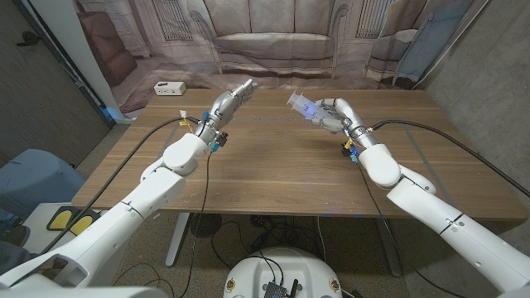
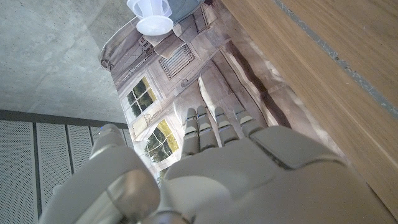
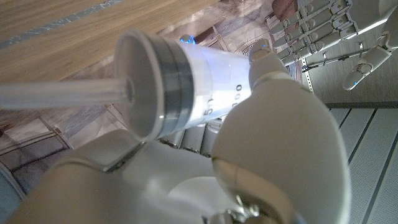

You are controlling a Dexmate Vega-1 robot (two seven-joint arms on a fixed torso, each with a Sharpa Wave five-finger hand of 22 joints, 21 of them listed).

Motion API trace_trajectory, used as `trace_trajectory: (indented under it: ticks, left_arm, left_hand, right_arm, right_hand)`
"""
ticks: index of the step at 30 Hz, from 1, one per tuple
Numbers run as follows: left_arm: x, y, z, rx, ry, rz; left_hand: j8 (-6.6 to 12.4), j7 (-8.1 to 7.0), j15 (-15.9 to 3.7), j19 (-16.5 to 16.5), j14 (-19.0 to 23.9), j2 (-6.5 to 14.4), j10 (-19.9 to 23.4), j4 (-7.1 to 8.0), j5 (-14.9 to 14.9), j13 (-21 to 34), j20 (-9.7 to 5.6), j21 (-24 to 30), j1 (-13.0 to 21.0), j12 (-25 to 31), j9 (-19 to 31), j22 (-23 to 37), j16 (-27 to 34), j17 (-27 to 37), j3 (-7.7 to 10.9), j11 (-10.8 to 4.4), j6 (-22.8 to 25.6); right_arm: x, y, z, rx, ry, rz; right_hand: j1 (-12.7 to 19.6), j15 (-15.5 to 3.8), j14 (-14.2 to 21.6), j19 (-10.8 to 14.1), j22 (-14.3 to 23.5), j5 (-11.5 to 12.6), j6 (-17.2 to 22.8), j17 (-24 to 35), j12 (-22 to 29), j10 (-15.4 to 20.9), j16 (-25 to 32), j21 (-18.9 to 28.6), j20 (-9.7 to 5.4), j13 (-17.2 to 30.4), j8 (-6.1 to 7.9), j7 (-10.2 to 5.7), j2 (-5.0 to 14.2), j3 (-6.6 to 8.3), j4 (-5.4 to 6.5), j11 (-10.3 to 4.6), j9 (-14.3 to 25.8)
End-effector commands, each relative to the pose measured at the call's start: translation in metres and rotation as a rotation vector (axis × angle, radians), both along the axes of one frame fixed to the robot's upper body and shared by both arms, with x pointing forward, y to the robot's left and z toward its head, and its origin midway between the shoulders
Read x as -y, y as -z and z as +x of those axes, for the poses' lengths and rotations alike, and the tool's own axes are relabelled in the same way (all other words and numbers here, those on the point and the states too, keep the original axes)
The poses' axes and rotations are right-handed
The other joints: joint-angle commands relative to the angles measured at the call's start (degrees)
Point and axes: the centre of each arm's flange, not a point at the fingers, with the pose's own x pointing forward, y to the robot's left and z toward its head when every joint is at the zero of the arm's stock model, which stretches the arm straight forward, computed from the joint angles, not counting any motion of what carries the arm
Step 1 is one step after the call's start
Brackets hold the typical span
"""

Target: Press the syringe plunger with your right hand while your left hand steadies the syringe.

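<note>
Syringe up in my right hand, left hand open and apart from it.

On the left, my left hand [image 1: 232,99] hovers over the far part of the wooden table [image 1: 265,178], fingers [image 2: 214,127] stretched out straight and a little apart, nothing in them. Further right, the syringe [image 1: 303,105] is off the table, gripped around its barrel by my right hand [image 1: 335,114]. In the right wrist view the barrel [image 3: 205,93] lies between thumb and palm, with the nozzle sticking out clear of the hand.
</note>
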Motion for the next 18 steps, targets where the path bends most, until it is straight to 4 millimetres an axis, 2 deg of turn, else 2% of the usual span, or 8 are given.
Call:
trace_trajectory:
  ticks: [1, 8, 9, 18]
  left_arm:
    - [-0.0061, 0.0068, -0.0032, -0.016, -0.036, -0.023]
    - [-0.0051, 0.0076, -0.0054, -0.013, -0.051, -0.032]
    - [-0.0057, 0.0075, -0.0056, -0.012, -0.059, -0.035]
    - [-0.0107, 0.0062, -0.0064, -0.006, -0.078, -0.064]
  left_hand:
    - [0.57, 0.22, 0.1, 0.2, 0.4, 0.1, 0.4, -0.06, 0.1, 0.1, 0.33, 0.2, 0.0, 0.4, 0.2, 0.1, 0.3, 0.1, -0.03, -0.17, 0.4]
    - [0.55, 0.22, 0.09, 0.1, 0.4, 0.1, 0.4, -0.05, 0.1, 0.1, 0.39, 0.2, 0.0, 0.3, 0.2, 0.1, 0.3, 0.1, -0.03, -0.13, 0.4]
    - [0.55, 0.23, 0.1, 0.1, 0.4, 0.1, 0.3, -0.05, 0.1, 0.1, 0.42, 0.2, 0.0, 0.3, 0.2, 0.1, 0.3, 0.1, -0.03, -0.14, 0.4]
    - [0.53, 0.19, 0.11, 0.1, 0.4, 0.1, 0.4, -0.05, 0.1, 0.1, 0.44, 0.2, 0.0, 0.3, 0.2, 0.1, 0.3, 0.2, -0.04, -0.07, 0.4]
  right_arm:
    - [-0.0029, -0.0001, 0.0087, 0.067, 0.08, -0.103]
    - [-0.0024, 0.0032, 0.0162, 0.064, 0.097, -0.152]
    - [-0.0018, 0.0035, 0.017, 0.065, 0.102, -0.163]
    - [0.0013, 0.0032, 0.0185, 0.087, 0.159, -0.263]
  right_hand:
    - [2.3, -3.09, 1.6, -0.3, 0.0, 0.3, 6.1, 0.2, -0.2, 0.6, -0.3, 0.3, -1.09, -0.1, 0.45, -5.93, 9.53, 3.24, 3.41, -0.75, 0.1]
    - [2.2, -3.25, 1.5, -0.5, 0.0, 0.3, 6.3, 0.4, -0.2, 0.7, -0.2, 0.6, -1.07, -0.2, 0.5, -6.03, 9.51, 3.09, 3.44, -0.98, 0.1]
    - [2.1, -3.28, 1.3, -0.6, 0.0, 0.3, 6.3, 0.4, -0.2, 0.8, -0.4, 0.6, -1.06, -0.2, 0.49, -6.03, 9.46, 3.06, 3.42, -1.47, 0.1]
    - [1.9, -3.24, 1.0, -1.0, -0.1, 0.2, 6.3, 0.5, -0.2, 0.8, -0.4, 0.8, -1.07, -0.3, 0.46, -6.36, 9.33, 2.87, 3.43, -1.36, 0.1]
